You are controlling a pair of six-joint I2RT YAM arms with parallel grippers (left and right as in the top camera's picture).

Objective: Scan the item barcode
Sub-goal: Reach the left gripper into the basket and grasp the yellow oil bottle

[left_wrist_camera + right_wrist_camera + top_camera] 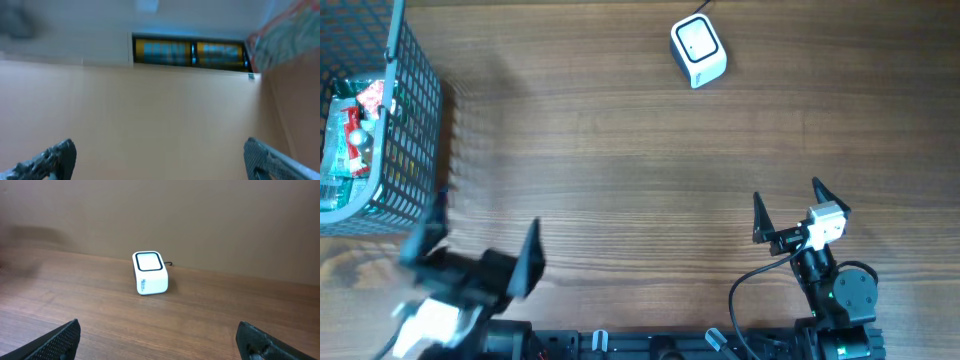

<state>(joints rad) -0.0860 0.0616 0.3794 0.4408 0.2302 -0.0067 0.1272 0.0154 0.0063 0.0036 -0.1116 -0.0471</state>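
Observation:
A white barcode scanner (698, 51) with a dark-rimmed window stands at the far middle of the wooden table; it also shows in the right wrist view, scanner (150, 273), well ahead of the fingers. Packaged items (353, 125) in red, green and white lie inside a dark plastic basket (415, 130) at the far left. My left gripper (485, 215) is open near the front left, just below the basket, blurred, with nothing between its fingers (52, 156). At the front right my right gripper (787, 190) is open and empty, and points toward the scanner.
The scanner's cable (704, 8) runs off the far edge. The left wrist view is blurred; it shows bare wall, a yellow and blue strip (190, 52) and a colourful edge (290, 30) at the upper right.

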